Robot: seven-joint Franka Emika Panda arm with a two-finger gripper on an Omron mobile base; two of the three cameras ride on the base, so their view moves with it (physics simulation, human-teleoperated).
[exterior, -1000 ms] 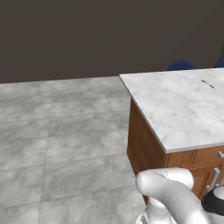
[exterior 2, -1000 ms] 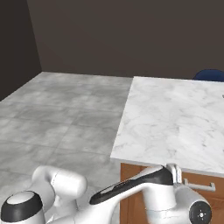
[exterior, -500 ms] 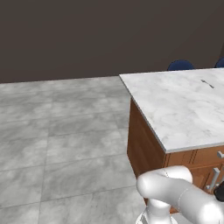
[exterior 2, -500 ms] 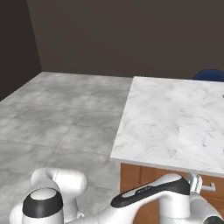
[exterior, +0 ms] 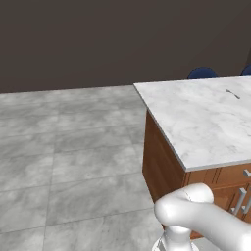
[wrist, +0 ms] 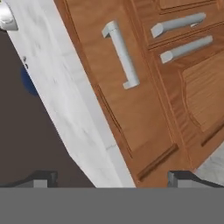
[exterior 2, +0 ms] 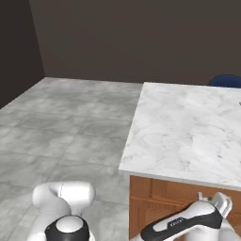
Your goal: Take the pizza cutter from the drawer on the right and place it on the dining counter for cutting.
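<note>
The dining counter [exterior: 206,120] has a white veined marble top [exterior 2: 188,132] over a brown wooden body. In the hand view its slab edge [wrist: 74,100] runs diagonally, with the wooden fronts beside it. A drawer front [wrist: 127,109] right under the slab carries a grey bar handle [wrist: 121,54] and is closed. My gripper [wrist: 113,181] is open and empty, a short way off this front, touching nothing. The pizza cutter is hidden.
Two more grey handles [wrist: 177,24] [wrist: 186,48] sit on neighbouring fronts. Blue stools [exterior: 202,73] stand behind the counter. A small dark item [exterior: 233,93] lies on the far part of the top. Grey tiled floor [exterior: 63,162] spreads to the left.
My arm has swung lower and further right along the counter's front; its dark joint has left the left base view. The counter and floor have not shifted.
</note>
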